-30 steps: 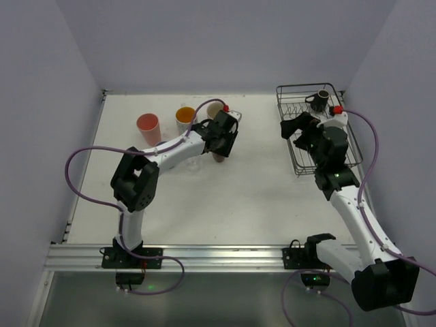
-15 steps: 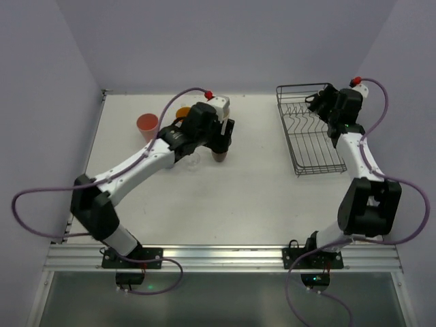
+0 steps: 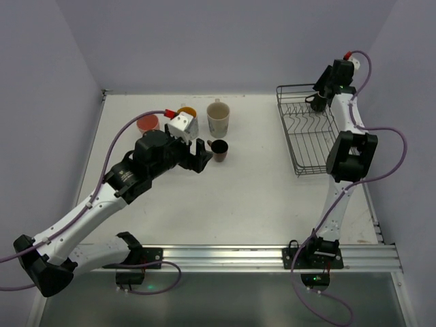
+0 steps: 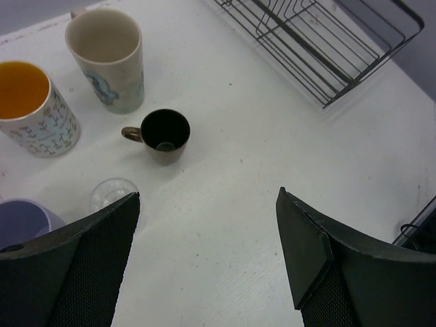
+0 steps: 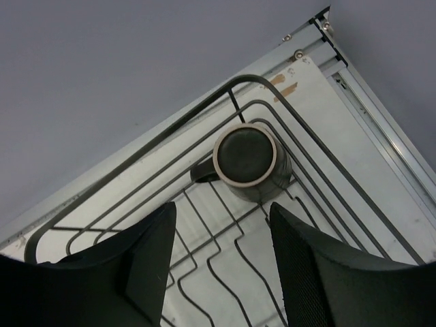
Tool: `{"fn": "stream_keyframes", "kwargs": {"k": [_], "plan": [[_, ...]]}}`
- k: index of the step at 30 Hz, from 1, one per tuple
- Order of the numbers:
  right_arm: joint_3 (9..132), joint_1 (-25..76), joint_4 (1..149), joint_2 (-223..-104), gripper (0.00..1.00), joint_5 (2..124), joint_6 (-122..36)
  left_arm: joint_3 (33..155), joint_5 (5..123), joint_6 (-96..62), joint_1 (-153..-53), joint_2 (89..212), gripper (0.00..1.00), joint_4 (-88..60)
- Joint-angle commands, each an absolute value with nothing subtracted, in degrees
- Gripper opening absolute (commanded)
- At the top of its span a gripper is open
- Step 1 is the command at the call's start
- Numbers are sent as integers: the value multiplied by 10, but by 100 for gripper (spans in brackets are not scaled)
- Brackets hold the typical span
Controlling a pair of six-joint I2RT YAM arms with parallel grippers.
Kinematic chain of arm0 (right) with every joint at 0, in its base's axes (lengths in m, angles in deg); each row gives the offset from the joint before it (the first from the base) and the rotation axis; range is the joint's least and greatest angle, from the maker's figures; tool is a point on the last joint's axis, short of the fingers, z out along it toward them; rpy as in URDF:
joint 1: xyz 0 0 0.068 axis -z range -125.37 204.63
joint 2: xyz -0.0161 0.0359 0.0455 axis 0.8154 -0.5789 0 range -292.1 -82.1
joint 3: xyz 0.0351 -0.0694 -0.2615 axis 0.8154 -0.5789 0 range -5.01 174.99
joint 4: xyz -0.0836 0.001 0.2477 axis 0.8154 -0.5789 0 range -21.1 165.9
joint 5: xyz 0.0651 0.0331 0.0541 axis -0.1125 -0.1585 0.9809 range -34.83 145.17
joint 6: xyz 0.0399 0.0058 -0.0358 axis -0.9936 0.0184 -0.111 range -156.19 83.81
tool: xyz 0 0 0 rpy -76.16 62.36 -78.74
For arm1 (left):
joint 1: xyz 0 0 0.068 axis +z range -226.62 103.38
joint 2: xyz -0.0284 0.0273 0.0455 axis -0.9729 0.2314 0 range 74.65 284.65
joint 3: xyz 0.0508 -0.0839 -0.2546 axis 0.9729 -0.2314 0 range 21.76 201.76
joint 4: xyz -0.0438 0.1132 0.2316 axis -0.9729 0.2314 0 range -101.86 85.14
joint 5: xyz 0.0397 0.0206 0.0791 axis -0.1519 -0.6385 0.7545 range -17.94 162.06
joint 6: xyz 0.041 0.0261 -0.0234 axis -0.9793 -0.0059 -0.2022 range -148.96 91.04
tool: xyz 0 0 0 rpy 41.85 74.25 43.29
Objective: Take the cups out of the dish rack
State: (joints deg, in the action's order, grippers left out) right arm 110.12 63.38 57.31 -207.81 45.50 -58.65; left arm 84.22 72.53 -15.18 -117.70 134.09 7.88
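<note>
Here we see the left gripper [image 4: 208,197] hanging over the white table [image 3: 259,197] with its jaws spread wide and nothing between them. Just ahead of it a dark brown mug [image 4: 165,134] stands upright on the table, handle to the left. Beyond that mug stands the cream mug [image 4: 105,58], and to its left the white dotted mug [image 4: 27,102] with the orange inside. A clear glass [image 4: 112,194] sits close beside the left finger [image 4: 82,266], and from above we make out the salmon-red tumbler [image 3: 148,123] at the far left of the group.

The dish rack [image 3: 310,136] lies at the table's far right. The right gripper [image 5: 221,218] hovers over its far corner, jaws apart and gripping nothing. A second dark mug [image 5: 246,158] stands upside down in that corner, just beyond the fingertips.
</note>
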Motion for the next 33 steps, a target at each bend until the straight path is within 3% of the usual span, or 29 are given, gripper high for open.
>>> {"fn": "stream_keyframes", "kwargs": {"k": [1, 10, 18, 23, 33], "plan": [[1193, 639, 516, -2128, 59, 432, -573, 807, 731, -173, -1181, 1315, 84, 51], [1327, 639, 471, -2234, 74, 435, -569, 778, 726, -178, -1180, 1302, 84, 24], [1353, 646, 489, -2264, 78, 426, -564, 768, 709, -175, -1179, 1296, 84, 4], [1366, 653, 493, -2272, 77, 450, -564, 764, 707, -176, -1179, 1293, 84, -4], [1396, 657, 474, -2288, 66, 466, -561, 757, 742, -188, -1178, 1268, 84, -13]]}}
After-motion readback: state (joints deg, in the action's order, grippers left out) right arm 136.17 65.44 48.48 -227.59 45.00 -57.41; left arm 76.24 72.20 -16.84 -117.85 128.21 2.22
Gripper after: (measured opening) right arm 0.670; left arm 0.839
